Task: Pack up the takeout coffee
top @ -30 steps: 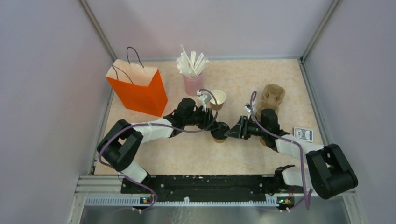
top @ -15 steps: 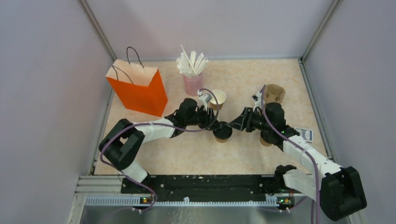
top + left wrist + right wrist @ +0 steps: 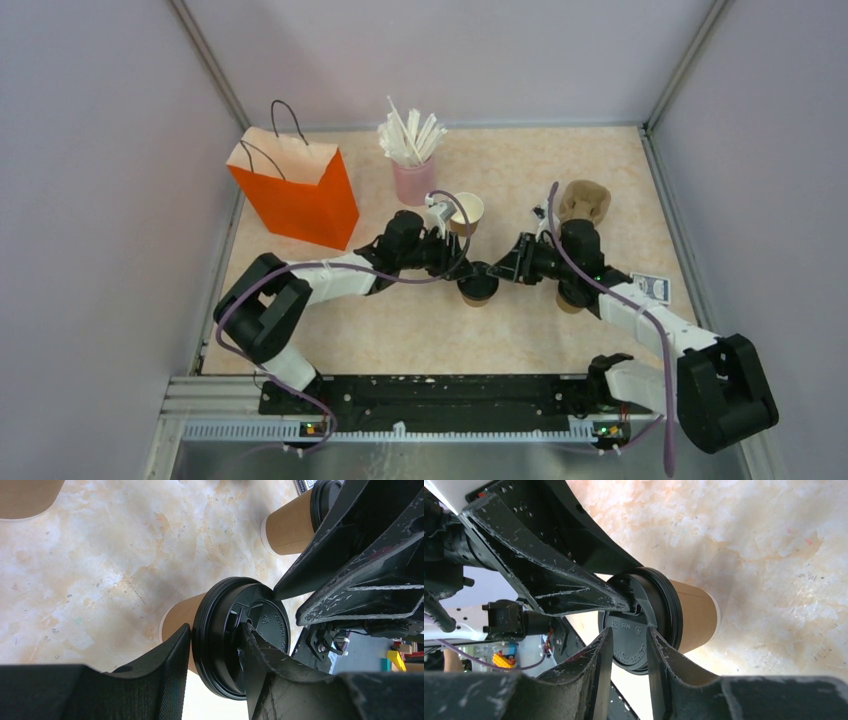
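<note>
A brown paper takeout coffee cup [image 3: 478, 287] with a black lid [image 3: 265, 625] stands mid-table between both grippers. My left gripper [image 3: 215, 630] is shut on the lid's rim, one finger against the cup's wall [image 3: 175, 617] and the other on the lid's top. My right gripper [image 3: 629, 632] is narrowly open, with its fingertips on either side of the lid's rim. In the top view the left gripper [image 3: 462, 268] comes from the left and the right gripper [image 3: 497, 272] from the right. A second lidded cup [image 3: 570, 298] stands under the right arm.
A lidless brown cup [image 3: 466, 210] stands just behind the left gripper. The pink cup of white straws [image 3: 413, 175] and the orange bag [image 3: 295, 190] stand at the back left. The tan pulp carrier [image 3: 585, 200] is at the back right. A blue card pack [image 3: 650, 288] lies beside it.
The right arm's wrist has swung toward the back of the table while its fingertips stay at the lid. The cup and my left gripper have shifted slightly to the right.
</note>
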Robot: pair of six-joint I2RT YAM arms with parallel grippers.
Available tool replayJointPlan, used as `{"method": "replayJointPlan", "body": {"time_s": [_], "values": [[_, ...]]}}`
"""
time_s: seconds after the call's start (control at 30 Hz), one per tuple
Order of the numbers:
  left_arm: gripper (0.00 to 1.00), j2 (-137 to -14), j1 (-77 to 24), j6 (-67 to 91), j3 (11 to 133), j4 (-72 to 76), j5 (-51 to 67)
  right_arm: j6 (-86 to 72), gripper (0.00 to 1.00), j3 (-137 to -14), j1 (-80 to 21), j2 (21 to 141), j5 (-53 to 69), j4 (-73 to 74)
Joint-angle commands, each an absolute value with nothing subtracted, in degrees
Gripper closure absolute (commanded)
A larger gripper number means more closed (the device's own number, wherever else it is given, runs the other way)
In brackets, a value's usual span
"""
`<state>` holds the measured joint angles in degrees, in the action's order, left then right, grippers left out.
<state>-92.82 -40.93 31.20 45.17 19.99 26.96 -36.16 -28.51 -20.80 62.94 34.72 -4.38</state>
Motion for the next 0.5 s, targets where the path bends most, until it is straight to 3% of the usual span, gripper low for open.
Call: {"method": "replayJointPlan", "body": {"time_s": [0.0, 0.23, 0.47], "values": [[0.55, -96.29, -41.44, 28.65, 44.26, 13.7, 26.48, -35.75, 0.69, -25.37, -21.01, 64.43, 33.84, -6.76], [0.56, -97.32, -41.5, 29.09, 42.72, 15.48, 26.54, -36.6, 0.7, -18.34, -21.01, 63.43, 30.32, -9.52], [0.53, -95.1, -41.4, 28.91, 45.56, 13.96, 27.99, -35.56, 0.69, -23.26, -21.03, 59.86, 32.51, -6.18]]}}
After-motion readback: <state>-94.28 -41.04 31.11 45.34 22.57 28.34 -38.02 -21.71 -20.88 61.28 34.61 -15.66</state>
